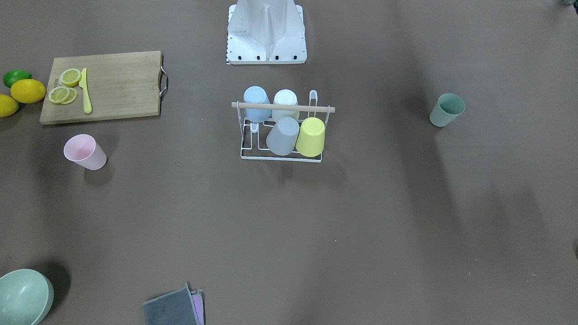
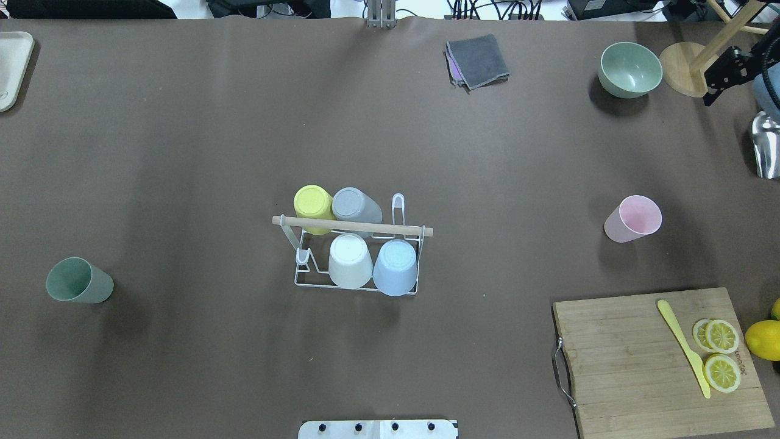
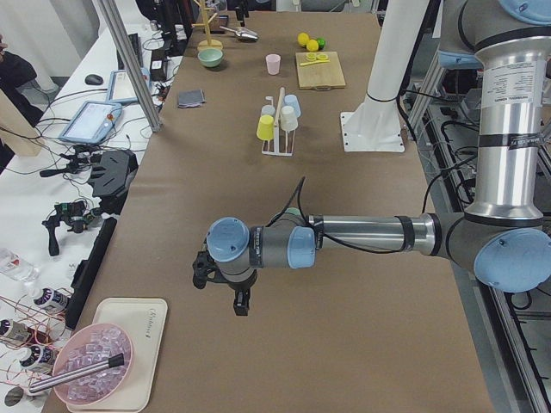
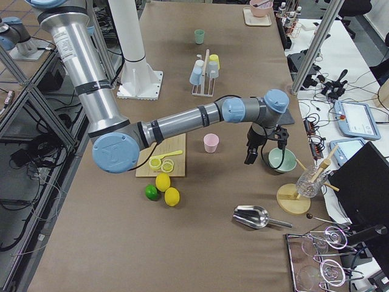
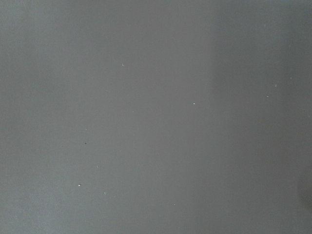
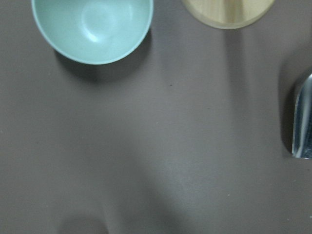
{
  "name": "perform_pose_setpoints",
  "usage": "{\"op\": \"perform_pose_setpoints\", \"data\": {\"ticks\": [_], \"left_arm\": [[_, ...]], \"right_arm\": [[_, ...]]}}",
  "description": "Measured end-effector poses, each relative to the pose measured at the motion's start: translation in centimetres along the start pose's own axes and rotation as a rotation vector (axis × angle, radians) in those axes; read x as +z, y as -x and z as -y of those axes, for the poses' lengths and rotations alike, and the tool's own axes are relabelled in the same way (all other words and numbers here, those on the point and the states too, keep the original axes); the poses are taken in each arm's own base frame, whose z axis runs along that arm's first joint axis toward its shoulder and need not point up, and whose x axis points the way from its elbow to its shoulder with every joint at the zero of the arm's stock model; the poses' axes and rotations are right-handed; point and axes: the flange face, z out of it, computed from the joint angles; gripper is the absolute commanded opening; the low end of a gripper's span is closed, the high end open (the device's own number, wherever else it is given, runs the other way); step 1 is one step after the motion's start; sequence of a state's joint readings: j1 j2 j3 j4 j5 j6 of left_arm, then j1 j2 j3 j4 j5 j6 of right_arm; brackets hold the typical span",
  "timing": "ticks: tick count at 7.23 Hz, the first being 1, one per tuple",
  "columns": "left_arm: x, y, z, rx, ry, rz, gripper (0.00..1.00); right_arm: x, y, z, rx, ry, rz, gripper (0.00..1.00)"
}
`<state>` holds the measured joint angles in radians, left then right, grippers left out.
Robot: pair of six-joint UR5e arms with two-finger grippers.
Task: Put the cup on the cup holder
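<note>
The white wire cup holder with a wooden rod stands mid-table, also in the overhead view. It carries several upturned cups: yellow, grey, white and blue. A pink cup stands upright on the table, also in the overhead view. A green cup stands upright at the other side, also overhead. My left gripper hovers over bare table far from the holder. My right gripper hovers beside a green bowl. Both grippers are open.
A cutting board holds lemon slices and a yellow knife; whole lemons and a lime lie beside it. A green bowl, a wooden stand, a metal scoop and a grey cloth lie along the far edge.
</note>
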<state>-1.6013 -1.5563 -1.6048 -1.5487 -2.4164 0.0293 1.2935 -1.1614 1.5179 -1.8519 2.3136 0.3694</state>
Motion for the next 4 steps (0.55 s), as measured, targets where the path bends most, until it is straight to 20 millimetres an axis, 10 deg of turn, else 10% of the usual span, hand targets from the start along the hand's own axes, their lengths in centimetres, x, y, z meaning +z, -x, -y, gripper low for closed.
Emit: {"op": "perform_pose_setpoints", "data": {"ticks": [4], "left_arm": [[-4.9,-2.6,9.5,-0.037,-0.079,0.001,0.98]], "right_arm": [[7.5,7.1,0.0,-0.240,0.171,-0.043,0.99]]}}
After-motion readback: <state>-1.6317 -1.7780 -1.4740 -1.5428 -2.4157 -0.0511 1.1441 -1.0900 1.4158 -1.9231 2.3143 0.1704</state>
